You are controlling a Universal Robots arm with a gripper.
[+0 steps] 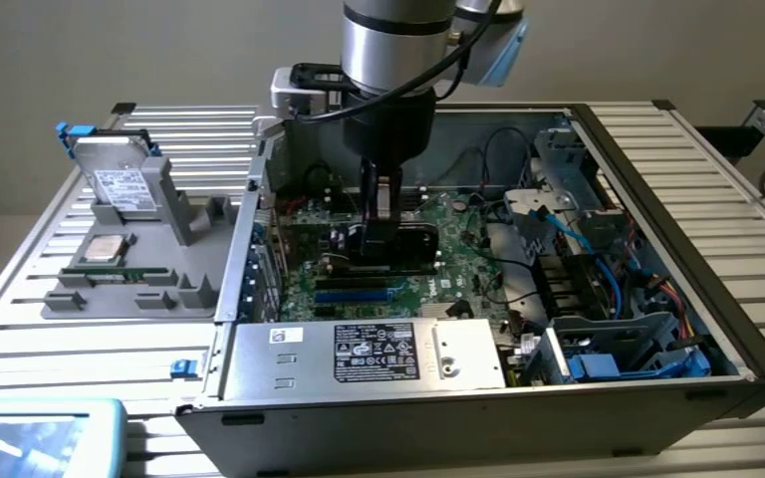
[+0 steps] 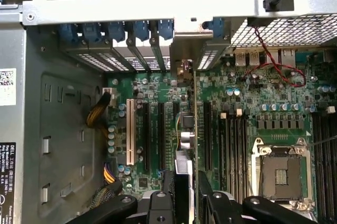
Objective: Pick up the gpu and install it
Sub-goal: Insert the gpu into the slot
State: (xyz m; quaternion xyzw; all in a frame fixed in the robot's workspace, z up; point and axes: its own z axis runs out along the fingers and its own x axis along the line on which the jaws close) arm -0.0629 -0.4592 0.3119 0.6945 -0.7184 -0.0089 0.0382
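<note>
Gripper (image 2: 185, 203) jaws are partway closed, clamped on the gpu (image 2: 188, 139). I see the card held on edge over the motherboard's (image 2: 237, 87) black expansion slots (image 2: 158, 129); whether it is seated I cannot tell. One end is near the rear slot covers (image 2: 105, 58). The CPU socket (image 2: 279, 166) lies beside it, open and apart. The case wall (image 1: 243, 259) is close.

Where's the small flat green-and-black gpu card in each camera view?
Exterior view: the gpu card hangs under the gripper, inside the open grey computer case, over the green motherboard.
Wrist view: the gpu card stands edge-on in the gripper, over the black expansion slots.
Shared landmark: the green motherboard.
</note>
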